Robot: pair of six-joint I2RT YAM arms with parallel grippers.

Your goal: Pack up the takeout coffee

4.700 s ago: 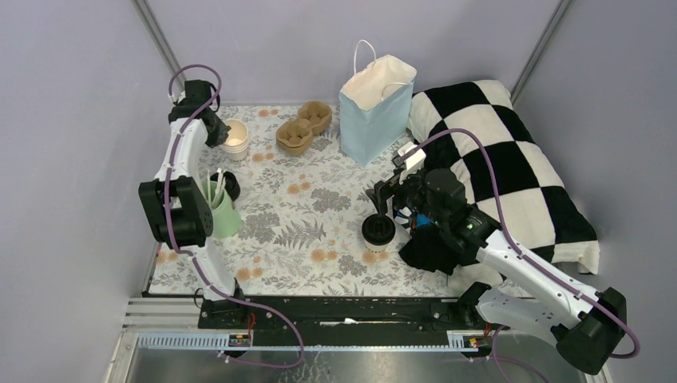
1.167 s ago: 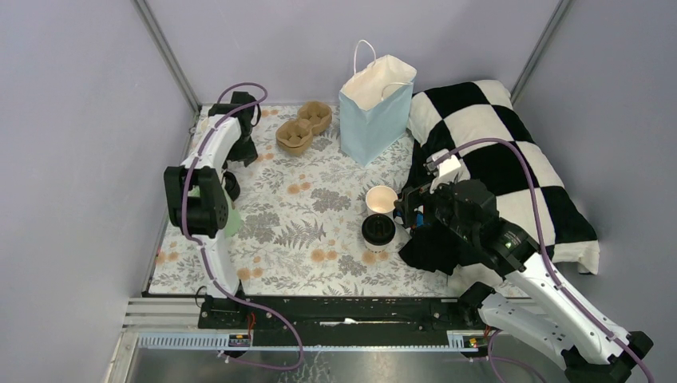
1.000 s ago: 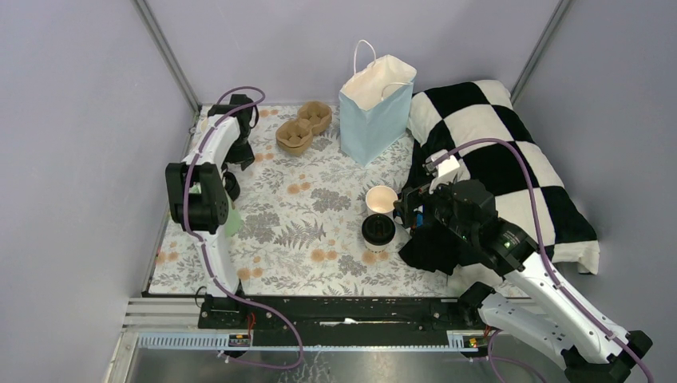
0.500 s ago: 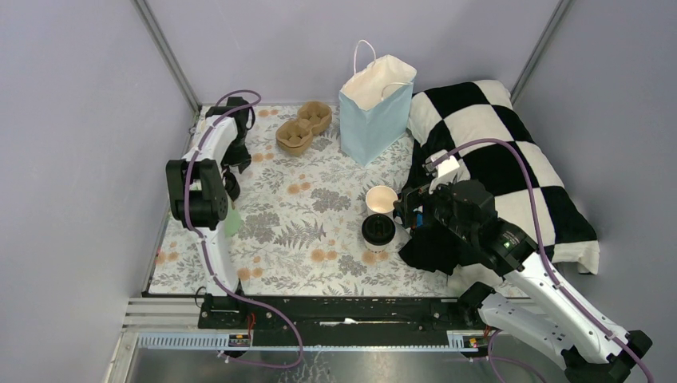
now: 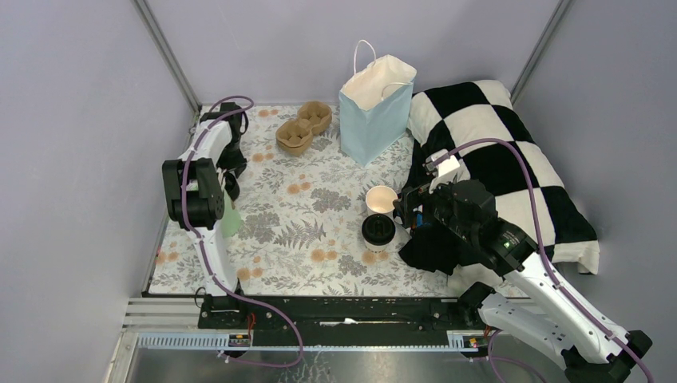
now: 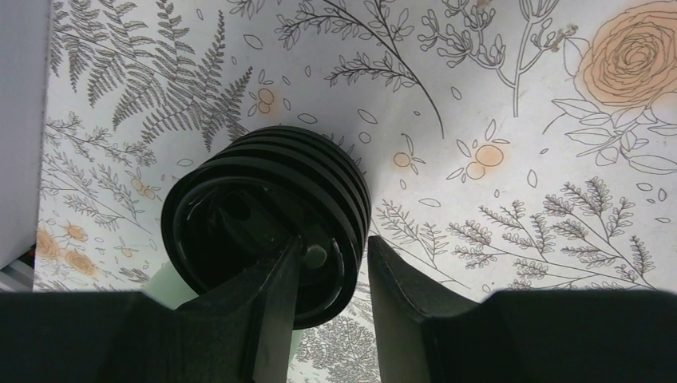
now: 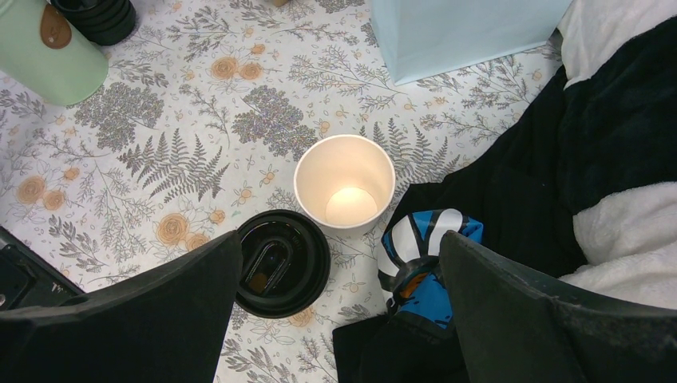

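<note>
Black lids (image 6: 263,215) | left pincer (image 6: 333,249) astride rim, arm arched, grip unclear | right pincer (image 7: 339,239) released

Tablecloth (image 5: 319,215): white, grey fern and leaf line print, orange roses. Bag (image 5: 371,120): light blue outside, white inside, white handles. Right of bag, blanket (image 5: 511,159): big black-and-white checks. Left of bag, cup carrier (image 5: 303,128): plain brown. In front of bag, open cup (image 7: 345,183): white (paler glow at bottom); lidded cup (image 7: 279,262): glossy black lid. Far left of bag, tall cup (image 7: 44,60): mint green, brown tag; lid stack (image 6: 263,215): all black.
</note>
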